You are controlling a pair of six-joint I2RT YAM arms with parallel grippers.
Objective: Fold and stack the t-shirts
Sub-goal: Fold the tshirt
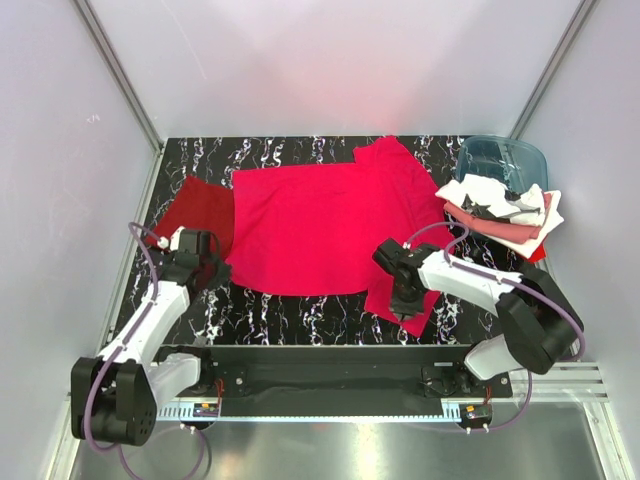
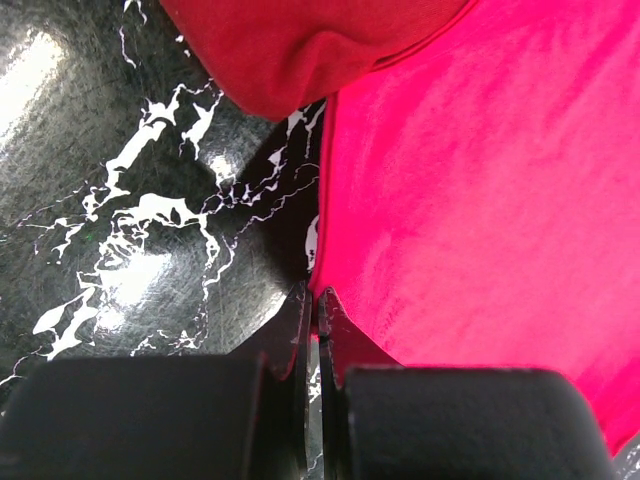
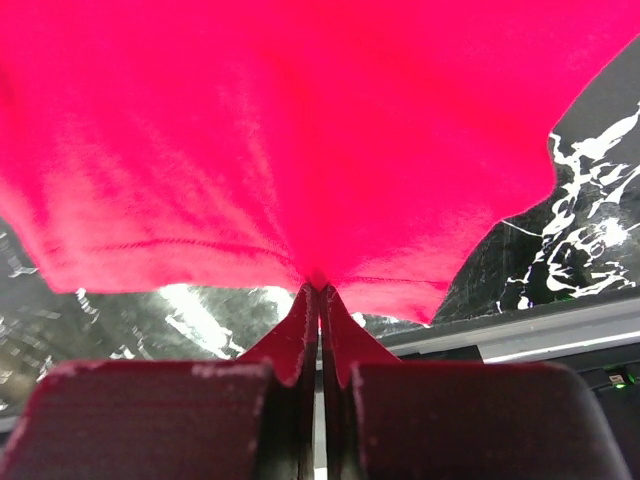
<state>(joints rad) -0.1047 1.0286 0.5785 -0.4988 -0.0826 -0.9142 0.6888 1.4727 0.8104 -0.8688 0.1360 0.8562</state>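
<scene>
A bright crimson t-shirt [image 1: 320, 225] lies spread across the middle of the black marbled table [image 1: 300, 310]. A darker red shirt [image 1: 200, 212] lies partly under its left side. My left gripper [image 1: 213, 270] is shut on the crimson shirt's near left edge [image 2: 420, 200]; the darker red shirt [image 2: 290, 50] shows beyond it. My right gripper [image 1: 403, 300] is shut on the crimson shirt's near right hem [image 3: 300, 150], which still lies on the table. A pile of white, salmon pink and red shirts [image 1: 505, 212] lies at the right.
A translucent blue-teal plastic tub [image 1: 500, 160] stands at the back right behind the pile. White walls enclose the table on three sides. The black mounting rail [image 1: 320, 370] runs along the near edge.
</scene>
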